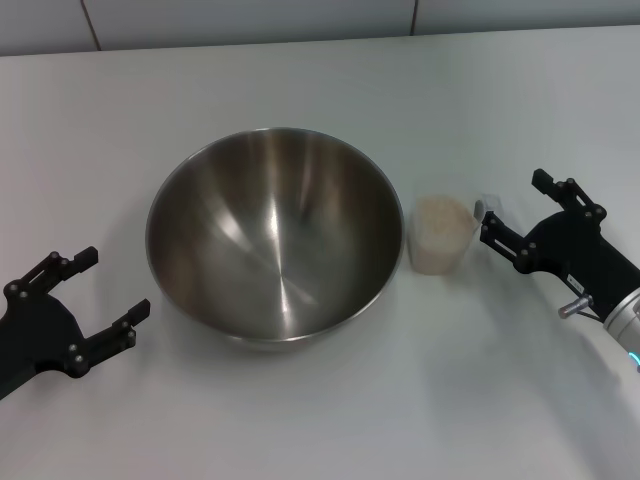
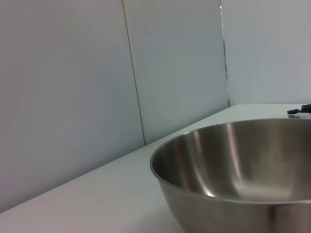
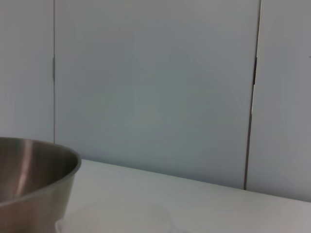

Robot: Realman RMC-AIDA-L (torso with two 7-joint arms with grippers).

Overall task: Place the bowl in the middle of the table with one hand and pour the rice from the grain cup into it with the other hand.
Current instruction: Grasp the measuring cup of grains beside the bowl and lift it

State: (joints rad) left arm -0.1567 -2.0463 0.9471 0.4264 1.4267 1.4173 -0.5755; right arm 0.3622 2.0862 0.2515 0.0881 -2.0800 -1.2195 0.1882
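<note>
The stainless-steel bowl (image 1: 275, 235) stands empty in the middle of the white table (image 1: 320, 80). It also shows in the left wrist view (image 2: 238, 165) and the right wrist view (image 3: 34, 179). The clear grain cup (image 1: 441, 234), full of pale rice (image 1: 440, 215), stands just right of the bowl. My left gripper (image 1: 112, 285) is open, left of the bowl and apart from it. My right gripper (image 1: 512, 200) is open, just right of the cup, not holding it.
A tiled wall (image 1: 250, 20) runs along the table's far edge. Bare table lies in front of the bowl and behind it.
</note>
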